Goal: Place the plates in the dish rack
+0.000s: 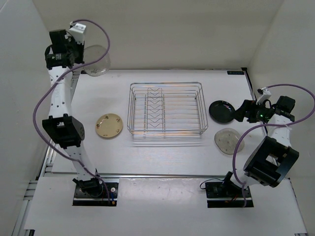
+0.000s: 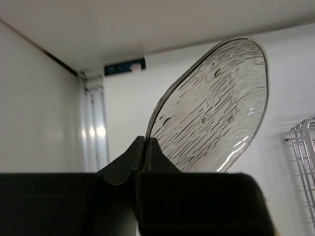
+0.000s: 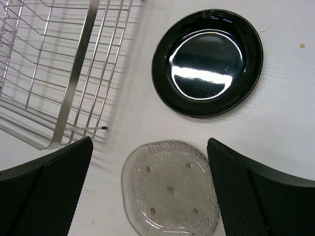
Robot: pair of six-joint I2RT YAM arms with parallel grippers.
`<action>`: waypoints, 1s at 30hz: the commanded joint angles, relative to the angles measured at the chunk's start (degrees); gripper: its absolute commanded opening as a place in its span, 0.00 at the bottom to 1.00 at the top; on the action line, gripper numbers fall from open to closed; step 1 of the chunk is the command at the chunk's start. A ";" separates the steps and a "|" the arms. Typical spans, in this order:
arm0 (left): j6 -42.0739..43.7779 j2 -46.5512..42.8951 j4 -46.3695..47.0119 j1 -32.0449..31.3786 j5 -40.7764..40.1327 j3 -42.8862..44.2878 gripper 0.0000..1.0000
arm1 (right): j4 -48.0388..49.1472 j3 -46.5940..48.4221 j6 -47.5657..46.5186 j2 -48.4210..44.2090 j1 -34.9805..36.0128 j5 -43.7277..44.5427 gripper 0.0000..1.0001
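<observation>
aloft, grey plate (image 2: 211, 108) edge between left fingers (image 2: 123, 167), rack (image 1: 166, 83) well apart

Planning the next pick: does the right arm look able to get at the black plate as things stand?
Likely yes: the right gripper is open close by the black plate, which lies uncovered, apart from the dish rack and the grey plate.
</observation>
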 commanded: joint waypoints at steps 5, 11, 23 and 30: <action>19.53 -11.66 2.49 -14.27 -10.49 -4.25 0.11 | -0.74 0.56 -0.81 -2.04 -0.20 -1.90 1.00; 32.37 -14.04 5.83 -25.96 -17.08 -8.46 0.11 | -1.27 0.56 -0.81 -2.04 -0.20 -1.90 1.00; 56.63 -12.81 17.25 -42.39 -27.54 -13.48 0.11 | -1.80 0.56 -1.34 -2.04 -0.20 -2.42 1.00; 61.64 -13.33 23.67 -48.56 -29.48 -26.10 0.11 | -1.80 0.56 -1.86 -2.04 -0.20 -3.47 1.00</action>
